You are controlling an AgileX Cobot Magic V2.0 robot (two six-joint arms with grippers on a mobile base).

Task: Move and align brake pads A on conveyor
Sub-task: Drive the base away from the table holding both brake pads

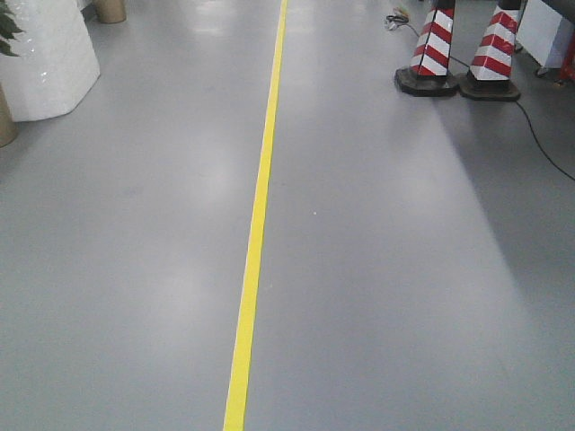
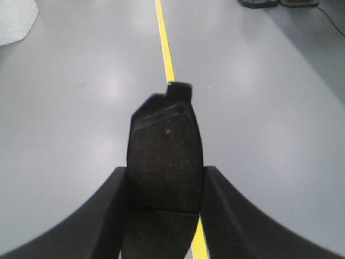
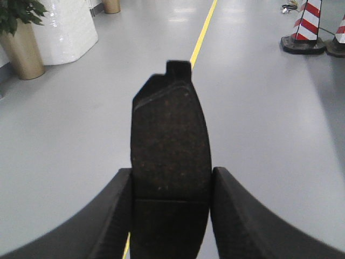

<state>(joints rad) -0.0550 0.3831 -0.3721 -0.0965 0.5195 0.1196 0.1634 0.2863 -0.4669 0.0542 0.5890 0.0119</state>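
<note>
Each gripper clamps one brake pad on end above a grey floor.

In the left wrist view, a flat, dark grey, curved oblong brake pad stands between the black curved fingers of the left gripper. Both fingers press against its long edges, the thin groove crosses it down between them, and the small end tab points away from the camera. The right gripper grasps a second dark grey brake pad the same way, its black fingers clenched on the pad's sides. Beyond both pads lies a smooth grey floor with a yellow taped line running into the distance. Farther off, two red-and-white striped cones stand at the right of the front view. A white wrapped column and a gold planter pot stand at the left.
</note>
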